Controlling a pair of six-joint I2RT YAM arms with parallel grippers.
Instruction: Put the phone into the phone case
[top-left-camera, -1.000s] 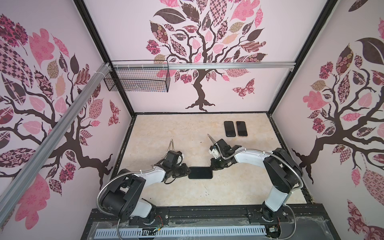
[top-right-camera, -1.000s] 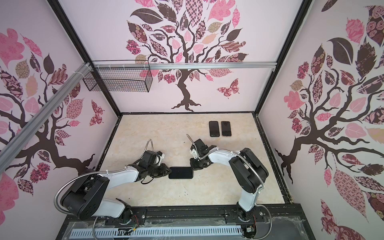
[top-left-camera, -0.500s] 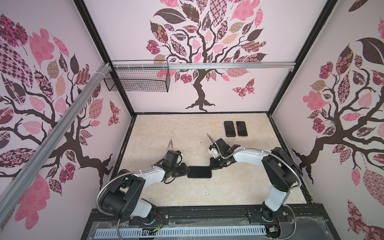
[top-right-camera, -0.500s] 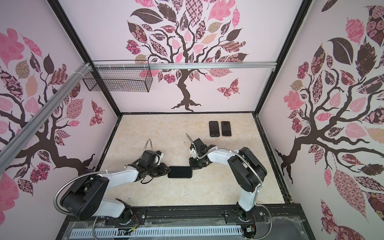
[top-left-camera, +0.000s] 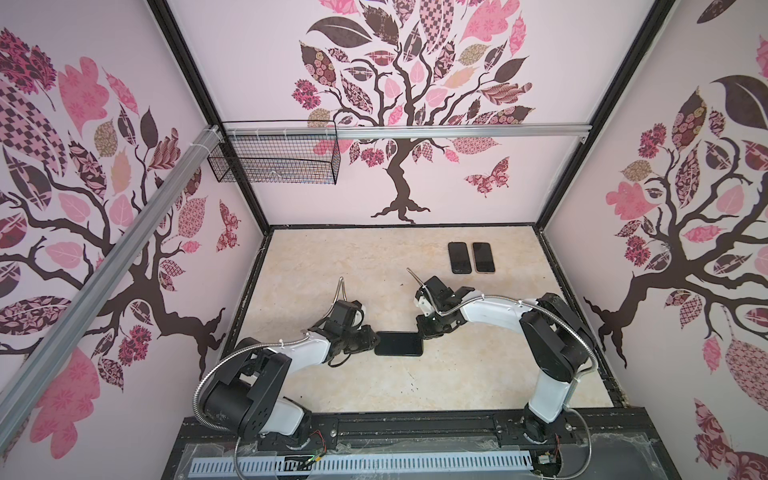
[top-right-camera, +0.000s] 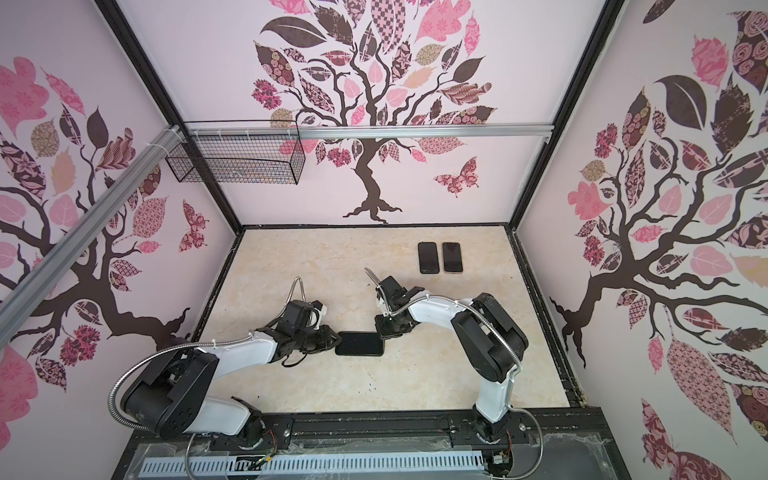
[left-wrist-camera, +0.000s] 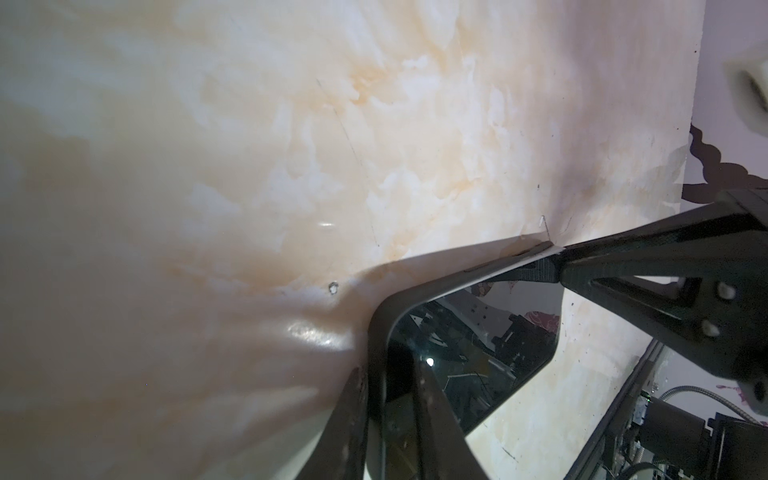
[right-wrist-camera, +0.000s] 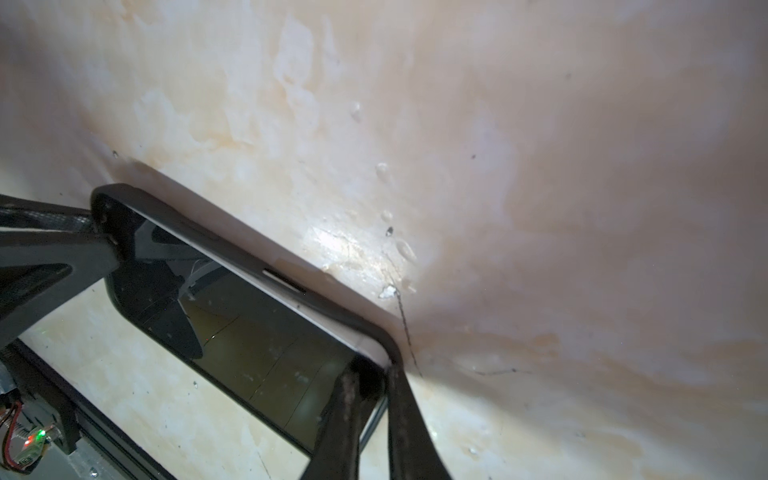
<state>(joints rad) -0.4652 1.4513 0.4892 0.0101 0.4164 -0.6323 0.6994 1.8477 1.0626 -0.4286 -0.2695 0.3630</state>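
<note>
A black phone lies flat mid-table, set in a black phone case whose rim frames the glass. Along one long side a pale strip of the phone's edge shows between rim and glass. My left gripper is shut on the left short end, one finger outside the rim and one on the screen. My right gripper is shut on the case's far right corner.
Two more dark phones lie side by side at the back right of the marbled table. A wire basket hangs on the back wall at upper left. Black frame rails border the table.
</note>
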